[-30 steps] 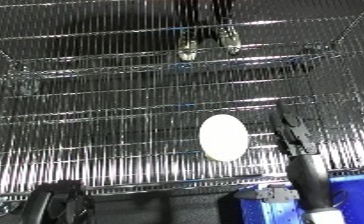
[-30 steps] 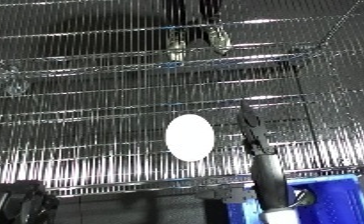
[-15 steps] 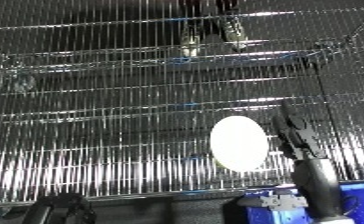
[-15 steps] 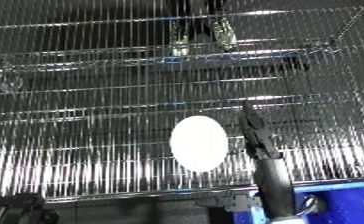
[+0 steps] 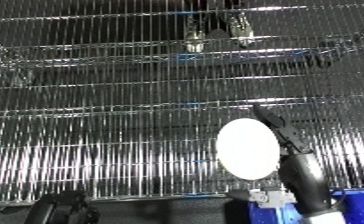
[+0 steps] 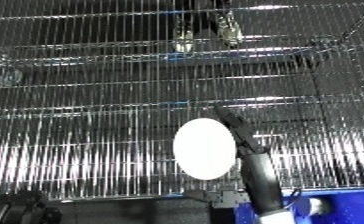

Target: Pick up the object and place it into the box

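A flat white oval object [image 5: 247, 148] stands on edge in front of the wire shelf [image 5: 107, 150], lifted off the wires. My right hand [image 5: 299, 172] comes up from the lower right. Its black fingers run along the object's right edge and its thumb shows below, spread away from them, so it is open beside the object. A corner of the blue bin [image 6: 338, 206] shows at the lower right, just below that hand. My left hand [image 5: 65, 209] is only a dark shape at the lower left edge, away from the object.
The chrome wire shelf fills the view, with a raised wire tier [image 5: 161, 55] behind it. Two pale things [image 5: 216, 31] show through the wires at the top. The shelf's front rail [image 5: 143, 197] runs just above my left hand.
The white oval object has come nearer to me, down and to the right, and my right hand's fingers have swung left towards it; the object looks larger. The left hand has sunk towards the lower edge.
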Motion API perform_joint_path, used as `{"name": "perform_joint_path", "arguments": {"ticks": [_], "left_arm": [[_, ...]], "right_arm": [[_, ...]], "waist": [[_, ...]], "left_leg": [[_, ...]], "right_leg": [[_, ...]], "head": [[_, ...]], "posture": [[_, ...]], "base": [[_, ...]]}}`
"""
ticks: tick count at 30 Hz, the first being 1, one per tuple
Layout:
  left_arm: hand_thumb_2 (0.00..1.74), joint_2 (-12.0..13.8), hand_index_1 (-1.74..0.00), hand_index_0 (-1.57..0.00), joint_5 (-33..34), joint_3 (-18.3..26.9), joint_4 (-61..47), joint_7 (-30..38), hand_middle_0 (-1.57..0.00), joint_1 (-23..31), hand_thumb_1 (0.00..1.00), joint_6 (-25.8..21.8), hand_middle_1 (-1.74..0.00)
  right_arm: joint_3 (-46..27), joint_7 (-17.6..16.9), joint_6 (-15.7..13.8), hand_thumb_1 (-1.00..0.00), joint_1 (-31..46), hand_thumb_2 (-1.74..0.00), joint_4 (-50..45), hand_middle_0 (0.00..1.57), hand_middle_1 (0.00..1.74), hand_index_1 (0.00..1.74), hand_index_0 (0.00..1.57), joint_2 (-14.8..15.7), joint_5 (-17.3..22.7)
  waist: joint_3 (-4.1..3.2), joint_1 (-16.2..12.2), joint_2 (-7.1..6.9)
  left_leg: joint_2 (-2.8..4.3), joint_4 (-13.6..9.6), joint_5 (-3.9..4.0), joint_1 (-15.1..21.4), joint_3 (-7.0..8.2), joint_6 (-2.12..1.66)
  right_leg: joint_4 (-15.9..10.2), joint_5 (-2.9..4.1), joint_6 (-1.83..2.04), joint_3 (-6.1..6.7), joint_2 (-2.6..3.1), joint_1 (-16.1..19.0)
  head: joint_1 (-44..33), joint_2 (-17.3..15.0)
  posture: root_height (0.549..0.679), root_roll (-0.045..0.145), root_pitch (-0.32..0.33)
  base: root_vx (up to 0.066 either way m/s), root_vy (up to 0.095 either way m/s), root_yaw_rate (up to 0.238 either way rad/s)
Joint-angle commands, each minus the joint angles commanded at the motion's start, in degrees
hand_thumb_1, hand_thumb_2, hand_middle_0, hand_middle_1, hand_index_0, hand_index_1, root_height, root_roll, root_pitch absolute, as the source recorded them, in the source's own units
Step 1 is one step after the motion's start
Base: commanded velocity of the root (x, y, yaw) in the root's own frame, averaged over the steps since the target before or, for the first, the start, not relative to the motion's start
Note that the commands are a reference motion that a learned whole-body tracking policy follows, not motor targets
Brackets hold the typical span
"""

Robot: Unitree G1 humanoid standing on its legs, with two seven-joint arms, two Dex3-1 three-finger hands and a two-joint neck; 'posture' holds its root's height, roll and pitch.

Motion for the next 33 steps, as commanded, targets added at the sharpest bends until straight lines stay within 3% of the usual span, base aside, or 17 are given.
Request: {"name": "perform_joint_path", "arguments": {"ticks": [11, 17, 23, 33], "left_arm": [[1.74, -0.23, -1.74, -1.57, -0.15, -0.03, 0.51, -0.41, -1.57, -0.08, 1.00, -0.85, -1.74], [1.74, -0.43, -1.74, -1.57, 0.02, 0.26, 0.45, -0.41, -1.57, 0.19, 1.00, -0.92, -1.74], [1.74, -0.33, -1.74, -1.57, 0.61, 0.89, 0.10, -0.37, -1.57, 1.54, 1.00, -1.71, -1.74], [1.74, -0.73, -1.74, -1.57, 1.90, 3.31, -0.52, -0.78, -1.57, 5.00, 1.00, -3.28, -1.74]], "right_arm": [[0.67, 0.49, 0.55, -1.00, -1.94, -1.74, 0.87, 1.57, 1.74, 1.74, 1.57, 0.27, -0.28], [0.25, -0.43, 0.69, -1.00, -1.29, -1.74, 0.83, 1.57, 1.74, 1.74, 1.57, 0.35, -0.44], [-1.18, -2.40, -1.79, -1.00, 1.20, -1.74, -1.29, 1.57, 1.74, 1.74, 1.57, 0.54, -1.78], [-7.10, -4.69, -5.76, -1.00, 9.31, -1.74, -9.45, 1.57, 1.74, 1.74, 1.57, 2.01, -2.74]], "waist": [[0.00, 0.10, 0.43], [0.00, -0.08, 0.18], [0.00, -0.66, -0.31], [0.00, -3.04, -1.32]], "left_leg": [[-0.04, 0.22, 0.43, -0.91, -0.14, -0.29], [0.15, -0.38, 0.57, -0.84, -0.05, -0.25], [0.59, -2.50, 1.18, 1.34, -0.04, -0.43], [1.88, -9.36, 2.90, 8.98, 0.37, -1.26]], "right_leg": [[0.19, 0.26, -0.10, -0.06, -0.09, -0.88], [-0.04, 0.35, -0.08, -0.05, 0.21, -0.94], [-1.36, 1.04, 0.32, -0.01, 0.42, 0.65], [-7.02, 2.63, 1.19, 0.72, 0.77, 7.11]], "head": [[1.07, 0.25], [1.21, 0.62], [0.69, 0.99], [-0.54, 0.33]], "posture": [[0.582, 0.022, 0.268], [0.583, 0.021, 0.274], [0.588, 0.019, 0.265], [0.608, 0.022, 0.227]], "base": [[-0.009, 0.007, 0.004], [-0.015, -0.005, -0.007], [-0.008, -0.008, -0.044], [-0.013, 0.000, -0.117]]}}
